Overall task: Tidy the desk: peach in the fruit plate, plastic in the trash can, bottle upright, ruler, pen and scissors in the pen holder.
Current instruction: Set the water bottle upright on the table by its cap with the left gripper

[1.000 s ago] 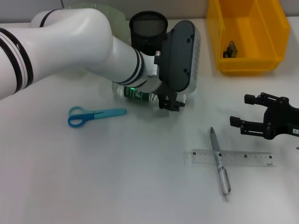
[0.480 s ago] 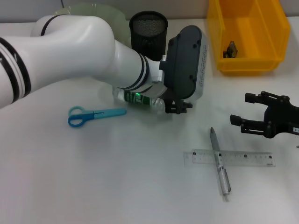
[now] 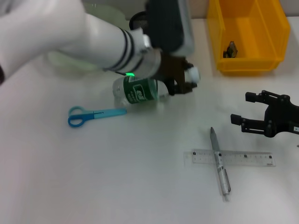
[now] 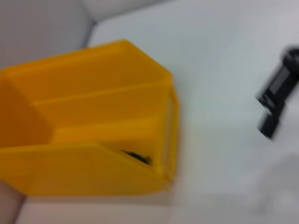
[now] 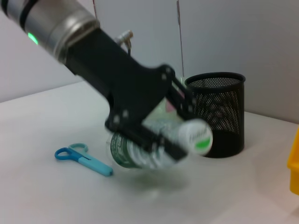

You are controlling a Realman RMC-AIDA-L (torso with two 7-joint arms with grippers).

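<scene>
My left gripper is shut on the neck end of the clear bottle with the green label. The bottle is tilted, its white cap raised off the desk. The right wrist view shows the same hold, the left gripper clamped on the bottle in front of the black mesh pen holder. The blue scissors lie left of the bottle. The pen lies across the ruler at the front right. My right gripper hovers open above them. The peach is partly in view behind my left gripper.
The yellow trash can stands at the back right with a small dark item inside; it fills the left wrist view. My left arm hides most of the pale green fruit plate and the pen holder.
My left gripper has lifted the bottle's cap end, swinging the bottle from lying flat to a slight tilt, and the arm has risen. My right arm has stayed still.
</scene>
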